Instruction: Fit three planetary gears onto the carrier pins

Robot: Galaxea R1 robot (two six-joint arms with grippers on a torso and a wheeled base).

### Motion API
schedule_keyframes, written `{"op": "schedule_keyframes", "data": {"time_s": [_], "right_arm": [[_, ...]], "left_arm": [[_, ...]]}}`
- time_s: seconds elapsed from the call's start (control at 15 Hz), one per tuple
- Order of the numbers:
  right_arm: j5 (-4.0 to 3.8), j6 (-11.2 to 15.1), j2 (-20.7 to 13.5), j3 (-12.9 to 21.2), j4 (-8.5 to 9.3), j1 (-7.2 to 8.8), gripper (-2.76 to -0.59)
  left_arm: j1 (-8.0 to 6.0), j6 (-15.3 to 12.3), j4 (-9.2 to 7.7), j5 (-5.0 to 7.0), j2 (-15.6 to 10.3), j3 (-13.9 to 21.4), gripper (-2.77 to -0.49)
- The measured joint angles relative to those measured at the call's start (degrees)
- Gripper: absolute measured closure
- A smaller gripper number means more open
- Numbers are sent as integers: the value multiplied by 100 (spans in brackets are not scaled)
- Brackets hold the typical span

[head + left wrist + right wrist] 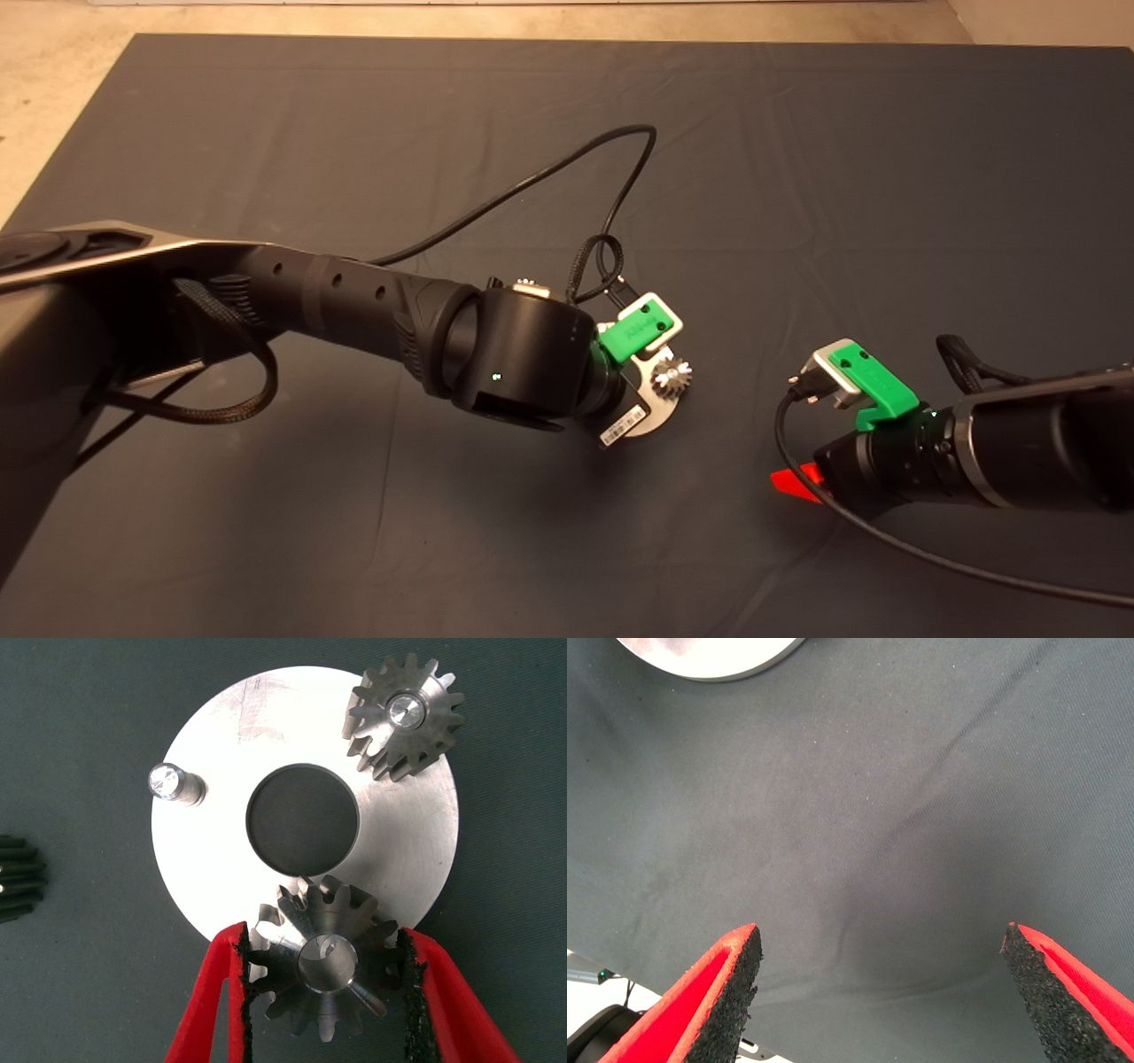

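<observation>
Dark, slightly creased mat (pixel 797 177) covers the table, with pale floor showing past its far edge. Near the middle of the mat lies the round silver disc (pixel 407 850) with its large centre hole, mostly hidden in the head view under the left arm's wrist.

From the left wrist camera the disc is plain: one gear (pixel 406 716) sits fully down on a pin at the rim, the pin's bright tip showing through its bore. A second pin (pixel 173 782) stands bare on the opposite side of the centre hole. The left gripper (pixel 323 970) is clamped on another gear (pixel 321 967) — both black pads press against its teeth — and this gear hangs over the disc's rim at the third pin position; whether it is seated on that pin I cannot tell, since the gear covers it. A third gear (pixel 19 879), dark and only partly in view, lies on the mat beside the disc, apart from it.

The right gripper (pixel 881 983) waits well to the right of the disc, low over bare mat, its fingers spread wide and holding nothing — only an edge of the disc shows in its wrist view.
</observation>
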Motion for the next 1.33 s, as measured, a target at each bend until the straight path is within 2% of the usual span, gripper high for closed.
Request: {"op": "schedule_keyframes", "data": {"time_s": [0.47,0.73,1.13,1.33], "right_arm": [[2,0,1,2,2,0,-202],[0,0,1,2,2,0,-202],[2,0,1,2,2,0,-202],[0,0,3,2,2,0,-202]], "left_arm": [[0,-122,-28,4,-182,0,-77],[0,-386,-28,1,-196,0,-77],[0,-546,-33,1,-190,2,-77],[0,-780,-35,3,-165,33,-77]]}}
